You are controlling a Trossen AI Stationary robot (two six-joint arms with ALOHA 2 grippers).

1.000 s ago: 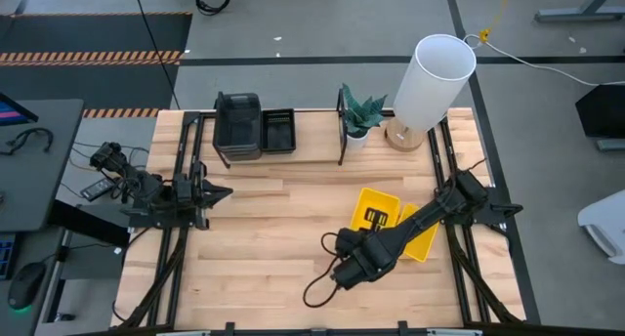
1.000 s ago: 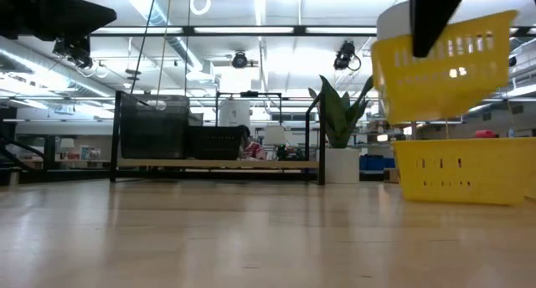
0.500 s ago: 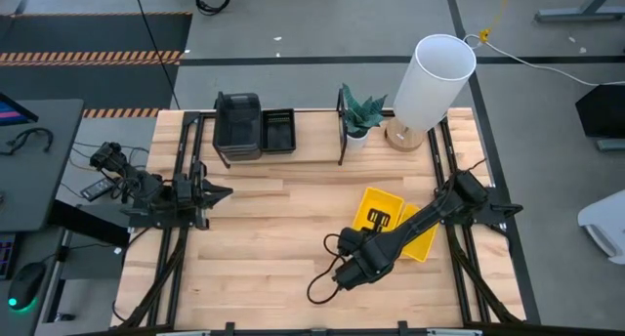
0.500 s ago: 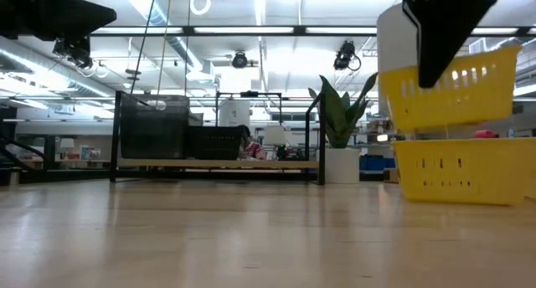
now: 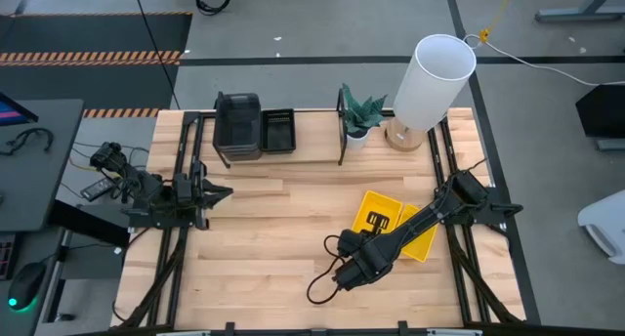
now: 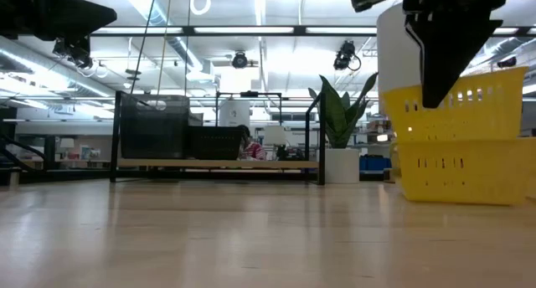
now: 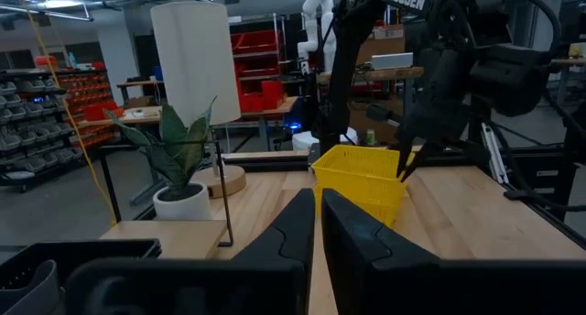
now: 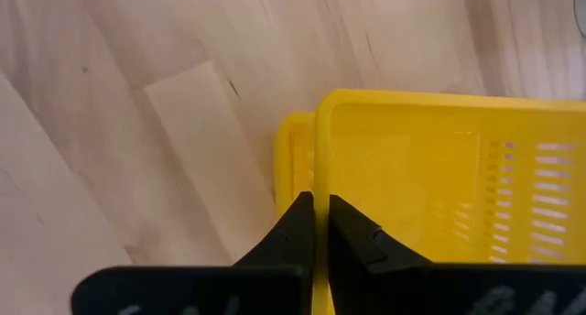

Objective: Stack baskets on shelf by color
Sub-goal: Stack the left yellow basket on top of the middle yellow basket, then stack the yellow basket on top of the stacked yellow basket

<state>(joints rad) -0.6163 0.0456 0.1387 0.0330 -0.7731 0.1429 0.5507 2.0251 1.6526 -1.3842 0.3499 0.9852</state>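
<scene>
Yellow basket (image 5: 375, 211) rim pinched in closed right pincer (image 5: 378, 220), nested atop second yellow basket (image 5: 422, 235).

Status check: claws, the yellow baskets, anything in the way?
Right claw shut on upper yellow basket, nesting it into lower yellow basket. Left claw shut, empty, table's left side. Nothing in the way.

Potted plant (image 5: 359, 116) upright at far edge of desk (image 5: 273, 229). White lamp (image 5: 430, 82) on round wooden base just beside it. Black cable (image 5: 322, 282) hanging in a loop from right arm's wrist.
</scene>
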